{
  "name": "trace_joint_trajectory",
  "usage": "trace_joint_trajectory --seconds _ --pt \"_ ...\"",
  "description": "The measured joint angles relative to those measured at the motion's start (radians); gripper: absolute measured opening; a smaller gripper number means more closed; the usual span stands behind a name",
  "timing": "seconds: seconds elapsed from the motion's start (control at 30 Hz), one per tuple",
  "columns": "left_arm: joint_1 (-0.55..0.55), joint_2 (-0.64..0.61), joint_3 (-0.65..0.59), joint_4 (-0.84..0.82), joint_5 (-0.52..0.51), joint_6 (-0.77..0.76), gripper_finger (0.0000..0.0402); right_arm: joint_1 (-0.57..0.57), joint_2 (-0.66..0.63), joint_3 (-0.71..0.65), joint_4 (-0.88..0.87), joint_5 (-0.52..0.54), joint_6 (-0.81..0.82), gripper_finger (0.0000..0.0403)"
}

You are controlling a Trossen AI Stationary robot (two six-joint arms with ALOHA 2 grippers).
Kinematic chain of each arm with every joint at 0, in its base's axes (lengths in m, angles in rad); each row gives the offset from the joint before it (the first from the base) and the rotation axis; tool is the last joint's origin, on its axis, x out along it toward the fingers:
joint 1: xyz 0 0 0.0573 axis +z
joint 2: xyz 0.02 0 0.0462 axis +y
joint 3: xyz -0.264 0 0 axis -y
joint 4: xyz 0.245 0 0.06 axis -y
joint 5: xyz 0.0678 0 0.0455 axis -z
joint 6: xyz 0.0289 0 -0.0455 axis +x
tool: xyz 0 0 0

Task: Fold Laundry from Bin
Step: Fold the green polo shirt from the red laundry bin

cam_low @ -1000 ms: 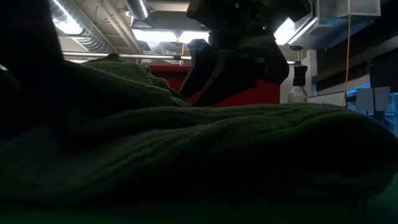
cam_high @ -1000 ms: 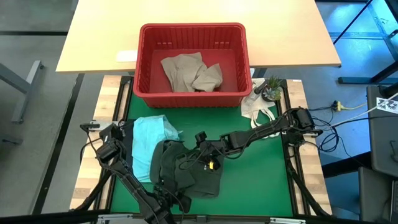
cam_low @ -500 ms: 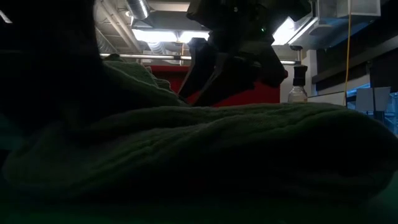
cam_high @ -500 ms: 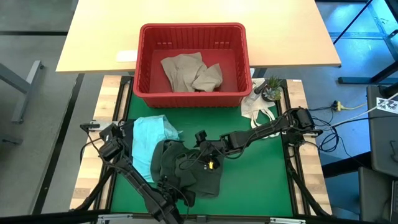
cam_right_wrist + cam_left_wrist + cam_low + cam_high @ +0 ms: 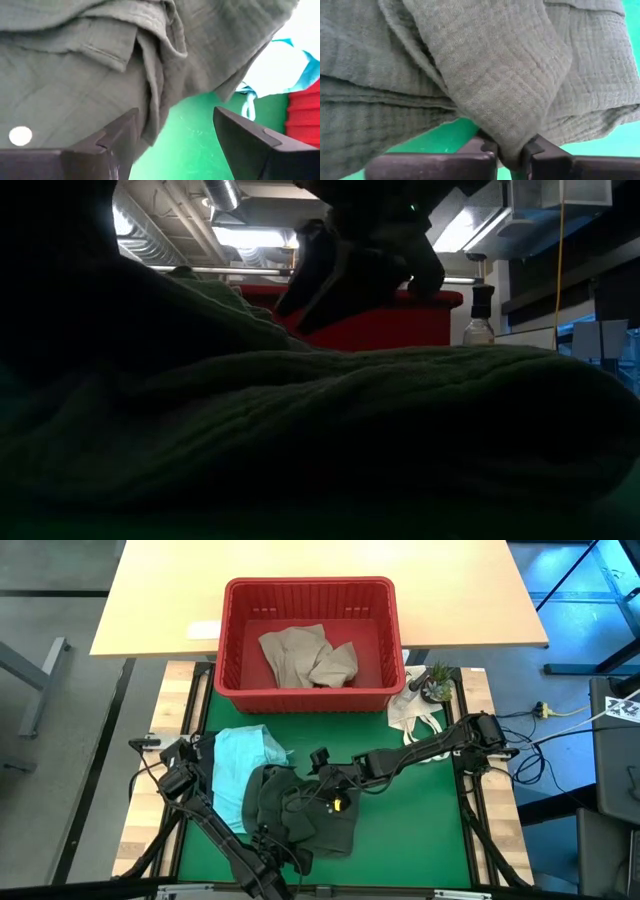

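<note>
A dark olive green garment [image 5: 300,815] lies crumpled on the green mat near the table's front edge and fills the low view [image 5: 350,430]. My left gripper [image 5: 278,852] is at its near edge, shut on a fold of it [image 5: 510,152]. My right gripper [image 5: 318,768] hovers open above the garment's far part [image 5: 175,145]; a fold hangs beside one finger [image 5: 120,142], and I cannot tell if they touch. A light teal garment [image 5: 238,765] lies on the mat to the left. Beige garments [image 5: 305,655] rest in the red bin [image 5: 310,585]. My left gripper pinches a rounded fold of the olive garment [image 5: 507,135] between its two fingers, at the garment's near edge. The fingers come slanting down from the table's near side. The fold runs up out of the fingers, and the rest of the garment lies bunched on the mat.
The red bin stands across the far end of the mat. A white cloth bag [image 5: 415,710] and a small potted plant [image 5: 437,683] sit at the far right. Bare green mat [image 5: 410,830] lies to the right of the olive garment.
My left gripper has shut on the fold at the olive garment's near edge. My right gripper, still open, has lifted a little off the garment. The garment itself has stayed where it was.
</note>
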Motion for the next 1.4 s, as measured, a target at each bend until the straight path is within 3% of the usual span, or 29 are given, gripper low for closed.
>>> trace_joint_trajectory --seconds 0.53,0.83,1.23,1.4 --pt "0.002 0.0 0.0 0.0 0.0 0.001 0.0014 -0.001 0.063 0.003 -0.002 0.03 -0.074 0.0243" --pt "0.002 0.0 0.0 0.002 0.0 0.001 0.0014 -0.007 0.066 0.01 0.009 0.074 -0.118 0.0154" --pt "0.002 0.0 0.0 0.008 -0.006 0.003 0.0009 -0.013 0.071 0.01 -0.012 -0.077 -0.127 0.0103" --pt "0.002 0.0 0.017 0.005 -0.012 0.076 0.0003 -0.013 0.071 0.009 -0.03 -0.074 -0.149 0.0027"
